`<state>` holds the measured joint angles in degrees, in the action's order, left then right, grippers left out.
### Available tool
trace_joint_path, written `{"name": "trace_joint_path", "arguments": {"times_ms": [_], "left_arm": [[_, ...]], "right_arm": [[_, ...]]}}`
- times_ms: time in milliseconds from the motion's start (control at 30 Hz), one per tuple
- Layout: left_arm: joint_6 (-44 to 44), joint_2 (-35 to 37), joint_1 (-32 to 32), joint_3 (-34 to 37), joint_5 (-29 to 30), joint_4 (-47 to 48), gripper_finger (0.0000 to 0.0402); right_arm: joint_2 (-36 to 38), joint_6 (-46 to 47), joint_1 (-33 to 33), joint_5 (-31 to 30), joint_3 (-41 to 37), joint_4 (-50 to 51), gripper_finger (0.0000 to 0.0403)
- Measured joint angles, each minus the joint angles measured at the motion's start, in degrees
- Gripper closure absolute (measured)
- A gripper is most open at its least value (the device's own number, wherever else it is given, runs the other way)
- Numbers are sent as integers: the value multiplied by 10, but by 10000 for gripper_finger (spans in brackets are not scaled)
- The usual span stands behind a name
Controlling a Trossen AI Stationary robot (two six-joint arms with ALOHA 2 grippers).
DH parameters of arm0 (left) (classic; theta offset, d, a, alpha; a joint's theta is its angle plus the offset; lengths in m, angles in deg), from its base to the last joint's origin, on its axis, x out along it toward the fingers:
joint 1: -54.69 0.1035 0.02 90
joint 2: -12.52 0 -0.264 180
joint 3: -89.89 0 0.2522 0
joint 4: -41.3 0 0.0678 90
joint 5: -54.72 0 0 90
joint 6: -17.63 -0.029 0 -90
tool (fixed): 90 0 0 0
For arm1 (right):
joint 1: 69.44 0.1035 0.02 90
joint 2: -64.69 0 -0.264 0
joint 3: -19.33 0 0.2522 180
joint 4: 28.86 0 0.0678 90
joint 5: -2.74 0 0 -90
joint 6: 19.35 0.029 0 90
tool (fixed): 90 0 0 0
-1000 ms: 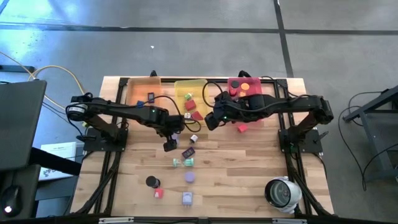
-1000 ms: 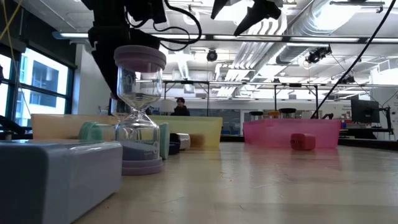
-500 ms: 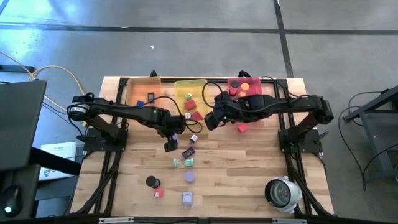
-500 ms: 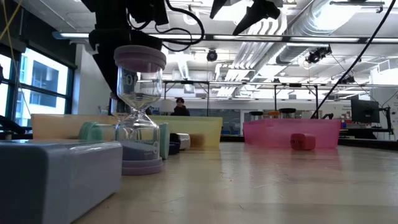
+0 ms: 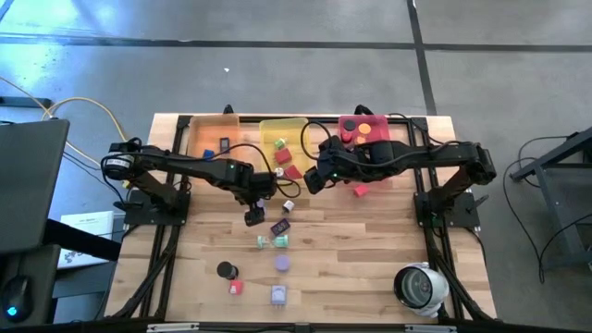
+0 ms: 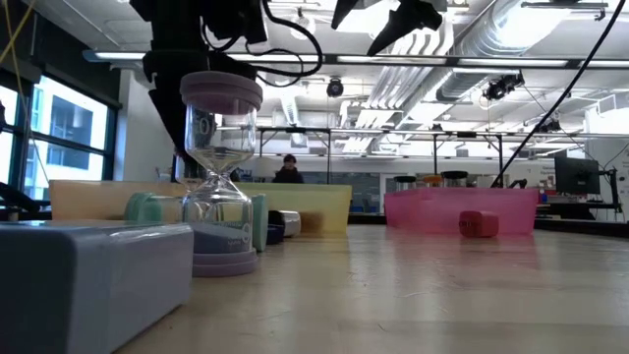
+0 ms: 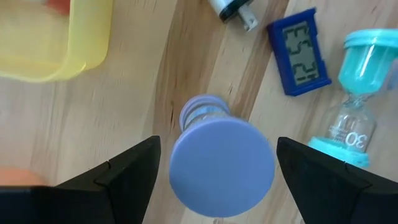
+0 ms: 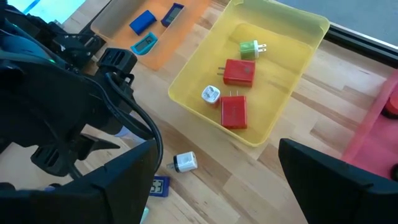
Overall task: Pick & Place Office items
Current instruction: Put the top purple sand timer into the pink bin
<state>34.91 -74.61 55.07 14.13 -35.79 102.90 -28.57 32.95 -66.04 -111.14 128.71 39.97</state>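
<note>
My left gripper (image 7: 217, 146) is open above the middle of the table (image 5: 254, 215). A lavender-blue hourglass (image 7: 222, 167) stands upright under it, and the fingers stand on either side of its round top cap, a strip of wood showing beside the cap. The high view partly hides this hourglass under the gripper. Close by lie a white plug (image 7: 233, 9), a blue digital timer (image 7: 298, 50) and a teal hourglass (image 7: 360, 106) on its side. My right gripper (image 8: 217, 144) is open and empty, raised near the yellow tray's near corner (image 5: 313, 180).
Orange tray (image 5: 217, 139), yellow tray (image 8: 249, 68) with red and green plugs, and pink tray (image 5: 370, 129) line the far edge. On the near half are a purple hourglass (image 6: 221, 177), a black disc (image 5: 225, 269), a red cube (image 5: 235, 287), a lavender block (image 5: 278, 295) and a round white-grey device (image 5: 421, 285).
My left gripper has sunk a little toward the table over the hourglass. Nothing on the table has moved.
</note>
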Motion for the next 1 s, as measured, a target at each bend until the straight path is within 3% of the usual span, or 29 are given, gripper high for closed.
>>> {"name": "trace_joint_path", "arguments": {"times_ms": [600, 1000], "left_arm": [[1, -17, 12, 0, -7, -1, 99], [2, -17, 21, 0, -13, 3, 181]], "right_arm": [[0, -16, 0, -2, 0, 0, 78], [0, -30, 0, -2, 0, 0, 78]]}}
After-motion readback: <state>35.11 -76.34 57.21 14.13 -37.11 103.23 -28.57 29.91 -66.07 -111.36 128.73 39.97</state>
